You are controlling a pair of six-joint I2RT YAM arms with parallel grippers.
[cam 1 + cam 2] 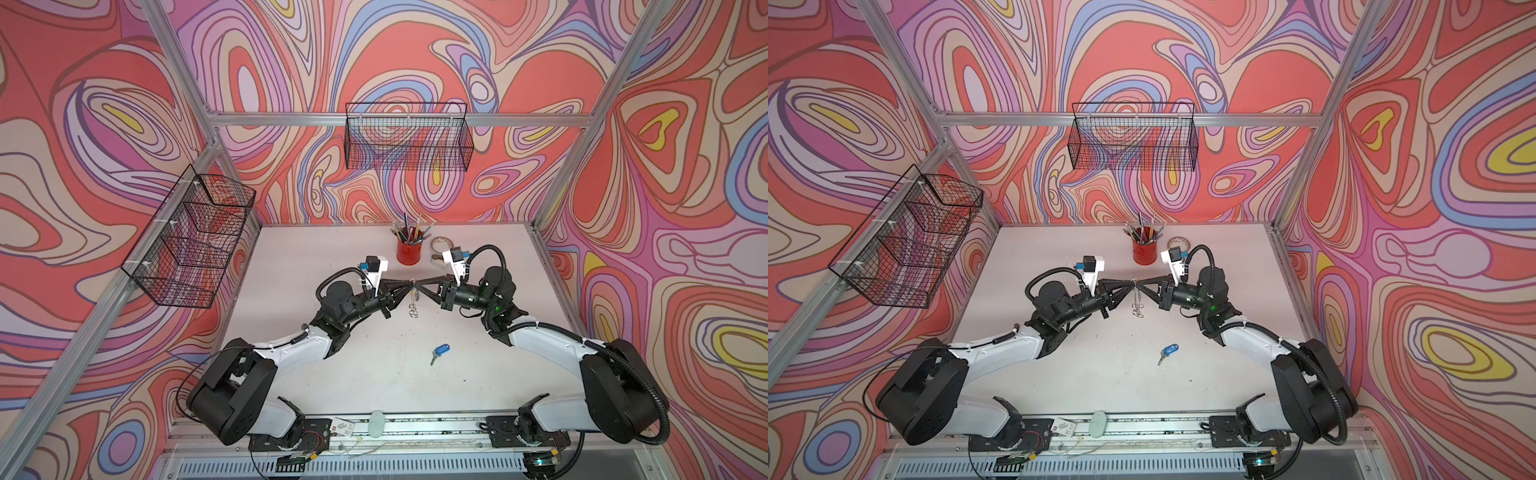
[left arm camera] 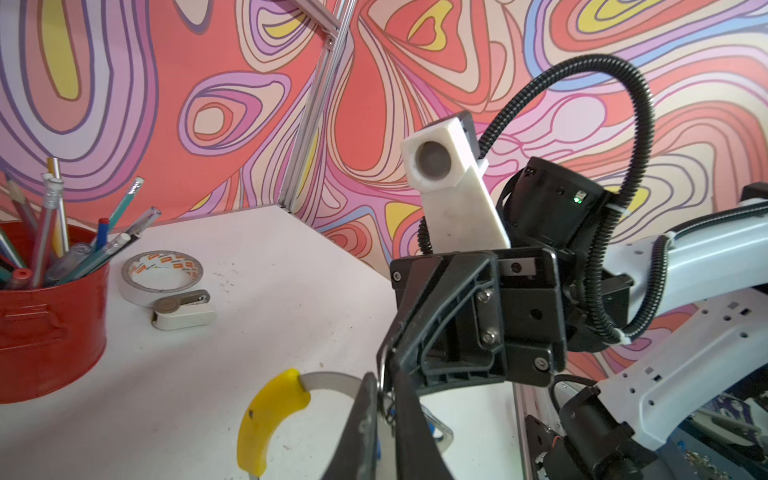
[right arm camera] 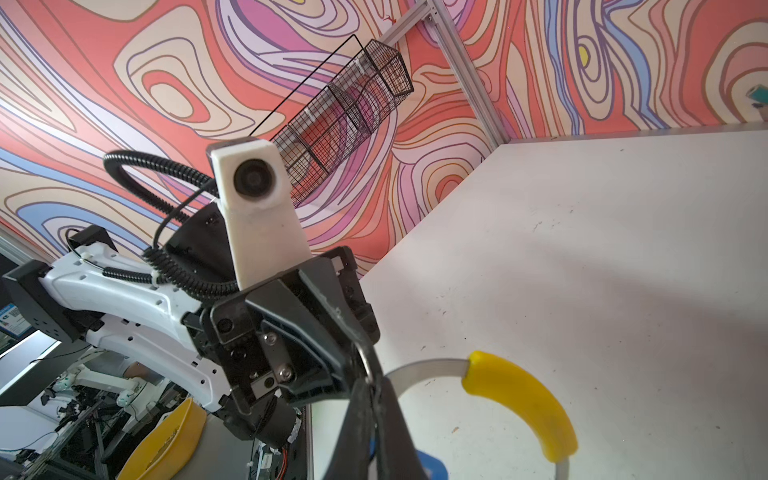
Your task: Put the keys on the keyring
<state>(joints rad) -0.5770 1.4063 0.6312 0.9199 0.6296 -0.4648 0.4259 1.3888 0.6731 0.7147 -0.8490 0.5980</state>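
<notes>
Top views both show the arms bent inward, the left gripper (image 1: 409, 284) pointing to 3 o'clock and the right gripper (image 1: 419, 285) to 9 o'clock, tips meeting above the middle of the table (image 1: 299, 266). The keyring (image 1: 414, 296) hangs edge-on between them. Right jaws are pressed together on its metal band. Left jaws stand a sliver apart around a small wire loop, and whether they grip I cannot tell. One key (image 1: 439, 351) lies flat at 5 o'clock from the tips, well apart. A blue tag (image 3: 432, 463) peeks below the right fingers. Cup (image 1: 409, 251) at 12 o'clock and tape (image 1: 441, 242) at 1 o'clock stand near the back edge; bare table lies toward 6 through 9 o'clock.
</notes>
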